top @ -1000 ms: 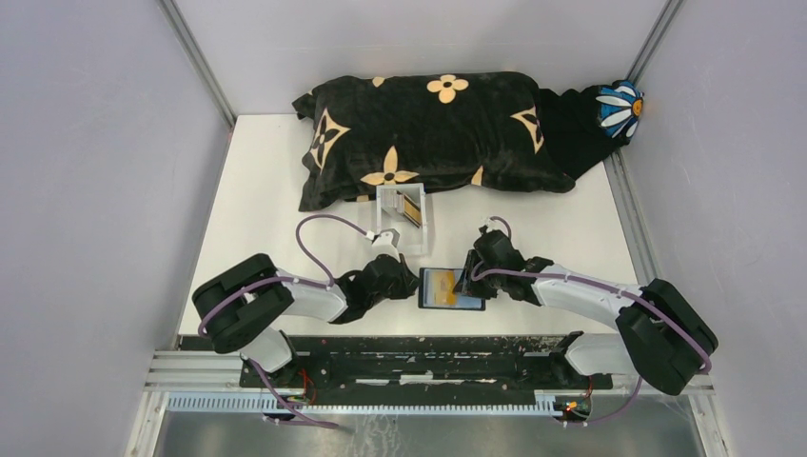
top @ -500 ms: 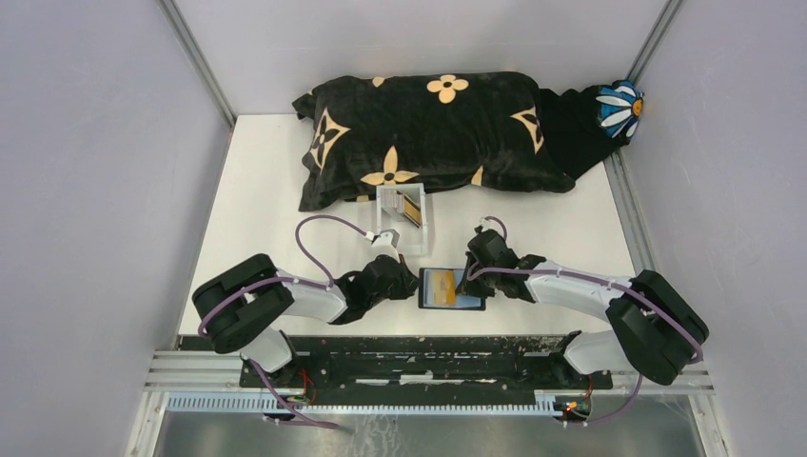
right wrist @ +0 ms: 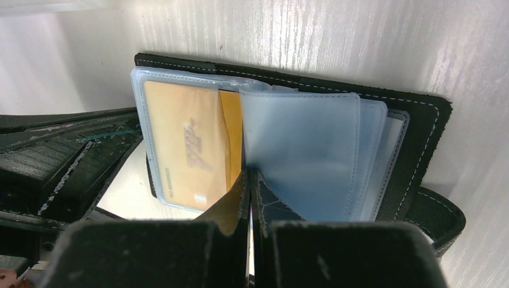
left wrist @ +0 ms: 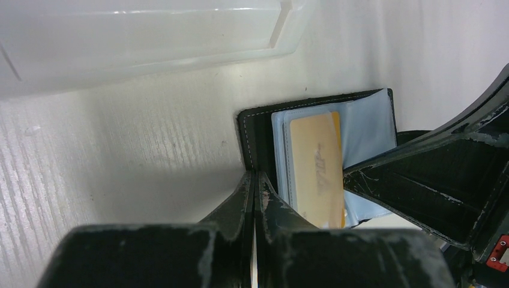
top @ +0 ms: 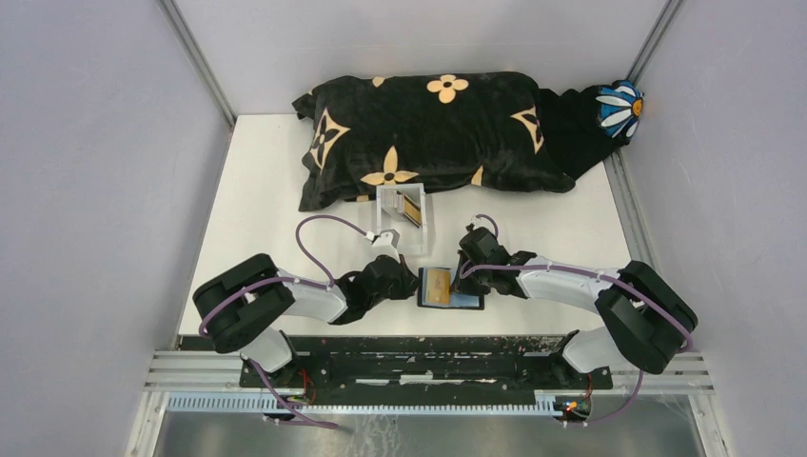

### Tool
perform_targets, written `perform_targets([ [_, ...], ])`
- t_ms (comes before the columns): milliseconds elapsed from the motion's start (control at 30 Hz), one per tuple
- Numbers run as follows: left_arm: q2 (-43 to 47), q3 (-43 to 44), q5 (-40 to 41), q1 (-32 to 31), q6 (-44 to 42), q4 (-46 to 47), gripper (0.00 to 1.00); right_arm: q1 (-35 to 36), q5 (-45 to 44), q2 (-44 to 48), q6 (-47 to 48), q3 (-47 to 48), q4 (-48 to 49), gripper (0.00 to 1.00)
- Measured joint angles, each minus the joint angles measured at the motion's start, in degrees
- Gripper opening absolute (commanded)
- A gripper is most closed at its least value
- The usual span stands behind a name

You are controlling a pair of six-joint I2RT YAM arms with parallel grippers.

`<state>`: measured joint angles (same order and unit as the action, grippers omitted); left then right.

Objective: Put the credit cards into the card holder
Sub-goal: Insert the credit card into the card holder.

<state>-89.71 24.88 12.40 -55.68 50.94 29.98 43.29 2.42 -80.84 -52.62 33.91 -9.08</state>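
Pretty cramped up front. Got the card holder [top: 466, 301] open flat near the table [top: 266, 190]'s near edge, boxed in by both grippers, clear acrylic box [top: 404, 217] just behind. More bare white out left and right. Black cover, white stitching, bluish clear sleeves fanned, gold-tan card [right wrist: 180, 138] poking partway out of the left sleeve. Left gripper [left wrist: 254, 180]: pinched together at the cover's left edge. Right gripper [right wrist: 248, 175]: together too, tips at the sleeve fold, can't tell if clamping anything.
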Motion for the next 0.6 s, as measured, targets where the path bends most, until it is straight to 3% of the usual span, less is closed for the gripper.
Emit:
perform_targets([
  [100,0.0,0.0,0.02,-0.02,0.0,0.04,0.03,0.26,-0.17,-0.61,0.02,0.76,-0.5,0.05],
  [267,0.39,0.0,0.55,-0.13,0.02,-0.5,0.03,1.2,-2.36,-0.61,2.03,2.78,-3.65,0.3],
  [333,1.14,0.0,0.92,-0.33,0.0,-1.73,0.03,1.42,-3.74,-0.02,3.78,4.44,-6.43,0.36],
  [600,2.91,0.5,1.05,-0.76,0.0,-5.88,0.03,1.97,-10.67,7.26,8.68,9.42,-14.43,0.42],
])
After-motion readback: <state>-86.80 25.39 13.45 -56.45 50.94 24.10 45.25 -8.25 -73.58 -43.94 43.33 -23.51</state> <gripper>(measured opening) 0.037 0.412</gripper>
